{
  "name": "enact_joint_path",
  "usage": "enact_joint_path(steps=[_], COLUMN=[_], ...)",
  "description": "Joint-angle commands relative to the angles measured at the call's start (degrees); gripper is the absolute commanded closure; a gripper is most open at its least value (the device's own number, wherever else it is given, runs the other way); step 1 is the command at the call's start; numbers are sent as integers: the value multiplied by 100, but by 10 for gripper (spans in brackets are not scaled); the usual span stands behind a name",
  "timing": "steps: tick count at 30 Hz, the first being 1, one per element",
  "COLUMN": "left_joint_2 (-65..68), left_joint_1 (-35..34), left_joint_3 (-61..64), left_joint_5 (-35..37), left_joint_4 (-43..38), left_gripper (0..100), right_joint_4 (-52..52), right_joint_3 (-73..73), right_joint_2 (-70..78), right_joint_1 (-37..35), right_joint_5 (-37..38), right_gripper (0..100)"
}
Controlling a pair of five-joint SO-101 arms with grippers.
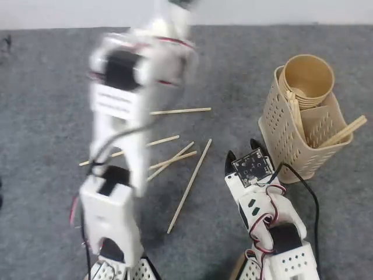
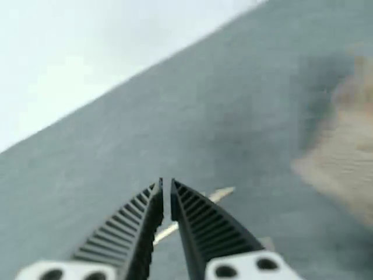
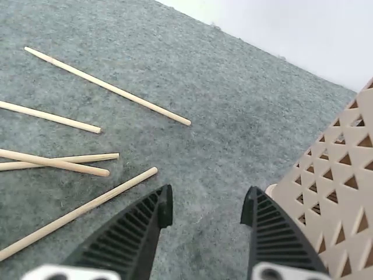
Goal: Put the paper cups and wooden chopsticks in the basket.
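Note:
A beige perforated basket stands at the right and holds stacked paper cups and a few wooden chopsticks. Several more chopsticks lie scattered on the grey mat in the middle. My right gripper sits low and open just left of the basket, nothing between its fingers. In its wrist view, the right gripper has loose chopsticks on one side and the basket wall on the other. My left arm is raised high and blurred. Its left gripper is shut and empty, above a chopstick on the mat.
The grey mat covers the table up to a pale strip along the far edge. A black cable loops beside the right arm near the basket's foot. Bare mat stretches to the left of the left arm.

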Motion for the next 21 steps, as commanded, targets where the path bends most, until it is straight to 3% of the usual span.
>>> enact_joint_path(steps=[1,5,8,11,15,21], left_joint_2=[-141,255,598,1081,1925,2857], left_joint_1=[-1152,-1152,-1213,-1380,-1538,-1670], left_joint_3=[418,1763,2360,2413,2369,1640], left_joint_5=[-1653,-3015,-3297,-3543,-5327,-5398], left_joint_4=[123,97,-360,-721,-369,-598], left_gripper=[984,981,961,872,800,801], right_joint_4=[-136,-127,-136,-136,-127,-136], right_joint_3=[88,88,88,88,88,88], right_joint_2=[-48,-48,-48,-48,-48,-48], right_joint_1=[22,22,22,22,22,-4], right_joint_5=[79,79,79,88,88,88], right_gripper=[790,790,790,790,790,790])
